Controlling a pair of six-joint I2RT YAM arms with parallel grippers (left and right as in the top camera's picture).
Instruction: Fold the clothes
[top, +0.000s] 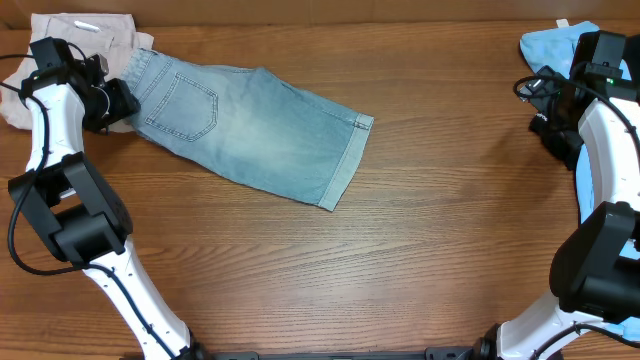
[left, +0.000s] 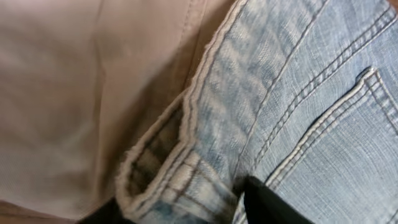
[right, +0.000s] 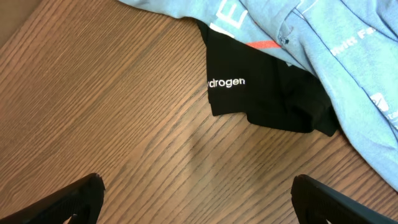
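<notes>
Overhead: your pale-blue washed denim shorts (top: 250, 130) lie flat on the brown wooden table (top: 420, 260), left gripper (top: 112, 100) at their waistband (top: 137, 88); folding them calls for a firm hold there. Left wrist: waistband between the fingers (left: 273, 202); whether they clench it, you cannot tell. Right wrist: right gripper (right: 199, 199) released, near a black printed garment (right: 261, 93) half-hidden under a sky-blue printed T-shirt (right: 348, 56).

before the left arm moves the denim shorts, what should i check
1. Left gripper at the waistband of the denim shorts: ok.
2. Its grip closed on the denim: cannot tell.
3. Denim shorts flat on the table: ok.
4. Beige shorts apart from the denim: not ok, they touch.
5. Right gripper open and empty: ok.
6. Black garment uncovered: not ok, the T-shirt overlaps it.
</notes>
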